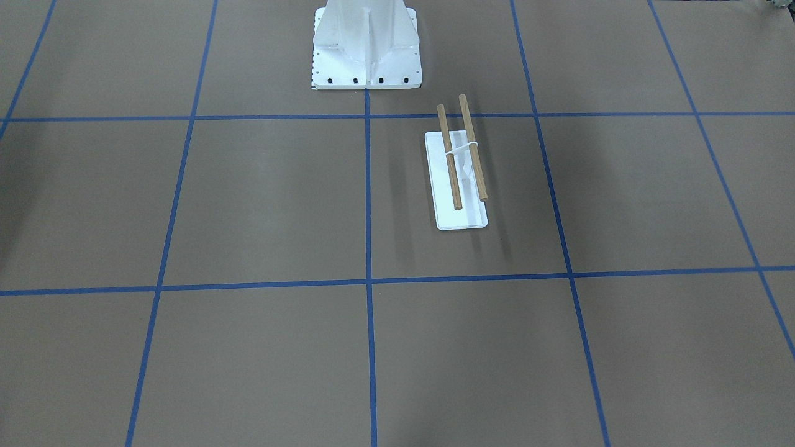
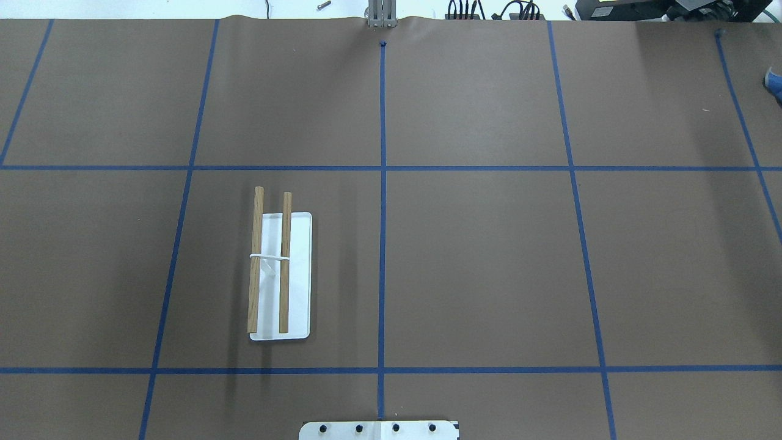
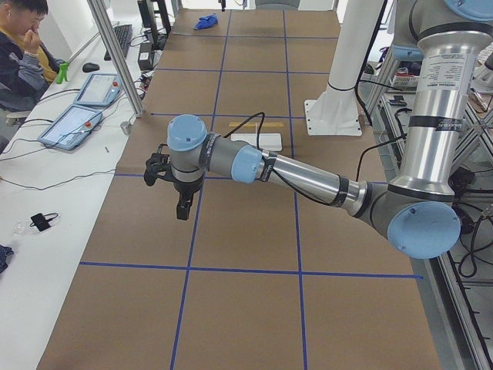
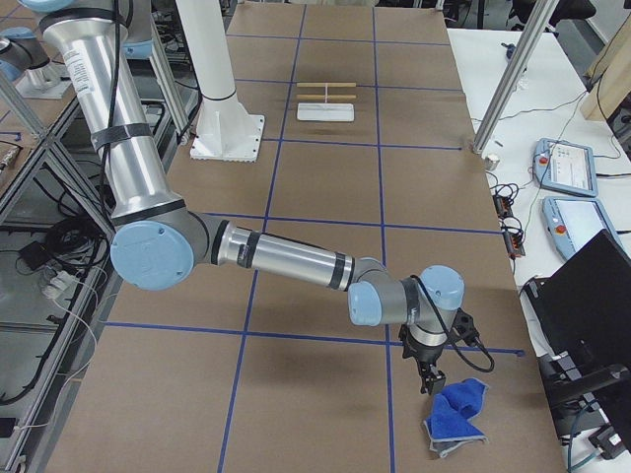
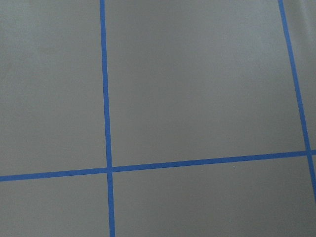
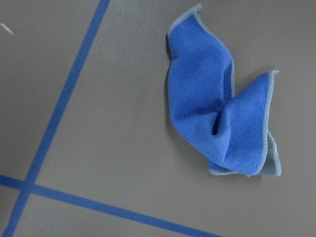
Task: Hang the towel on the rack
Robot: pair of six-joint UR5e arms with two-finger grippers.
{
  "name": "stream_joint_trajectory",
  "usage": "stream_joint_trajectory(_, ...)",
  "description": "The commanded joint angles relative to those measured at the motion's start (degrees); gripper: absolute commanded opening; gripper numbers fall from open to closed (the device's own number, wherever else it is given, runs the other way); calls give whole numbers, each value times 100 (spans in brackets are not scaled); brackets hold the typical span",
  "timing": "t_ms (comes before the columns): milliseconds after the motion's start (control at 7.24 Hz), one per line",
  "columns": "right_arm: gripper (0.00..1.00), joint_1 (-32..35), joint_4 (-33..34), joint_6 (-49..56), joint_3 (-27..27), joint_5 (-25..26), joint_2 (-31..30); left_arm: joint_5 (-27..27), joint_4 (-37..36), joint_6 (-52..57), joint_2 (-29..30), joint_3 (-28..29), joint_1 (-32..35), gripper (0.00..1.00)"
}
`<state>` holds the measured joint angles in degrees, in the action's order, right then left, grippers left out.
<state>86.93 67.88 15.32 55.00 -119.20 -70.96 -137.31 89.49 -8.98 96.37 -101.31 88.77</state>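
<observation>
The rack point(image 2: 269, 264), two brown dowels on a white base, stands on the brown table; it also shows in the front view point(image 1: 461, 162). The blue towel point(image 6: 220, 114) lies crumpled on the table near its right end point(image 4: 456, 414); a corner shows at the overhead view's right edge point(image 2: 774, 82). My right gripper point(image 4: 429, 379) hangs above the table beside the towel, apart from it. My left gripper point(image 3: 183, 206) hovers over bare table, away from the rack. Both show only in the side views, so I cannot tell whether they are open or shut.
The white ribbed pedestal point(image 1: 366, 49) stands behind the rack at the robot's side. Blue tape lines point(image 5: 105, 98) cross the brown paper. An operator point(image 3: 19, 46) sits at a side bench with tablets. A metal post point(image 4: 498, 79) stands at the table's far edge.
</observation>
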Motion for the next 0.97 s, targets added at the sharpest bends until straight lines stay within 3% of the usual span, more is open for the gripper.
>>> stream_joint_trajectory(0,88,-429,-1089,67,-1154,457,363,2,233,10,40,250,0,98)
stream_joint_trajectory(138,84,-588,-1371,537,-1323,833,364,-6,523,1,40,452,0,98)
stream_joint_trajectory(414,75,-607,-1374,1345,-1395,1090,477,-6,840,1,40,708,0,98)
stream_joint_trajectory(829,75,-685,-1391,1816,-1561,1793,775,3,860,1,40,718,0,98)
